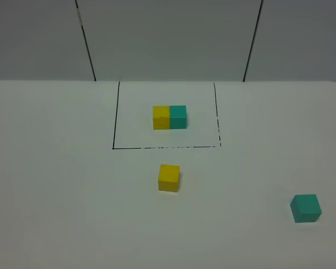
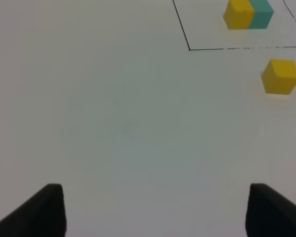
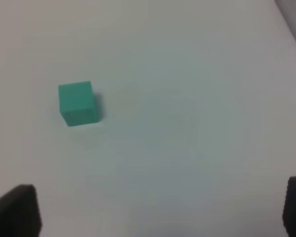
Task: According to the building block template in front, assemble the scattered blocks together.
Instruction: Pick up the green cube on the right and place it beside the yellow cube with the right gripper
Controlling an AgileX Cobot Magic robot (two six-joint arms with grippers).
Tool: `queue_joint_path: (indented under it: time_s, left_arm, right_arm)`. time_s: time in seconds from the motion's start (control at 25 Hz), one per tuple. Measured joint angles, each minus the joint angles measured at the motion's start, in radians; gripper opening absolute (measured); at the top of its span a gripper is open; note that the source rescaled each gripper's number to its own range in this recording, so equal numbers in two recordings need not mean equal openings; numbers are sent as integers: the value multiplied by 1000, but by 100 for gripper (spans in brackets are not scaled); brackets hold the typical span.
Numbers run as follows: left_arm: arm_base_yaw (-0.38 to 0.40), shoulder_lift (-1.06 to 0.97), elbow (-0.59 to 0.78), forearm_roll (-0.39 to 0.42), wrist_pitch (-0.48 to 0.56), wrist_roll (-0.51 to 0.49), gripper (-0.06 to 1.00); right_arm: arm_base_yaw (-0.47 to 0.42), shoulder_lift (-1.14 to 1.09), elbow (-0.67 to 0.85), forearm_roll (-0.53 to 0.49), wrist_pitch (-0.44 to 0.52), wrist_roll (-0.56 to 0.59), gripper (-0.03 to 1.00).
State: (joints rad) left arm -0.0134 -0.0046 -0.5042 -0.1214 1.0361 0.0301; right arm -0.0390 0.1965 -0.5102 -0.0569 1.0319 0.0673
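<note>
Right wrist, teal cube (image 3: 78, 102) apart from spread right end effector (image 3: 158, 210)

Readable text, labels, brands, numbers, signs: none on the yellow cube (image 1: 168, 177), teal cube (image 1: 306, 208), template (image 1: 169, 117) or table (image 1: 56, 196).

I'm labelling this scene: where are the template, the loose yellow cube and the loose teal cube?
template (image 1: 169, 117): exterior high view, on the seam between its halves.
loose yellow cube (image 1: 169, 179): exterior high view, on its front face.
loose teal cube (image 1: 306, 210): exterior high view, on its front face.
</note>
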Motion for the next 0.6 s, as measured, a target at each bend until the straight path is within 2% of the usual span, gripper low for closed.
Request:
queue_joint_path:
  time_s: [0.32, 0.44, 0.6]
  left_arm:
    - [0, 0, 0, 0, 0, -1, 66]
    - [0, 0, 0, 0, 0, -1, 66]
    - [0, 0, 0, 0, 0, -1, 66]
  right_arm:
    - [0, 471, -77, 102, -194, -142, 100]
    - [0, 664, -105, 148, -275, -161, 100]
    - [0, 925, -171, 212, -305, -178, 100]
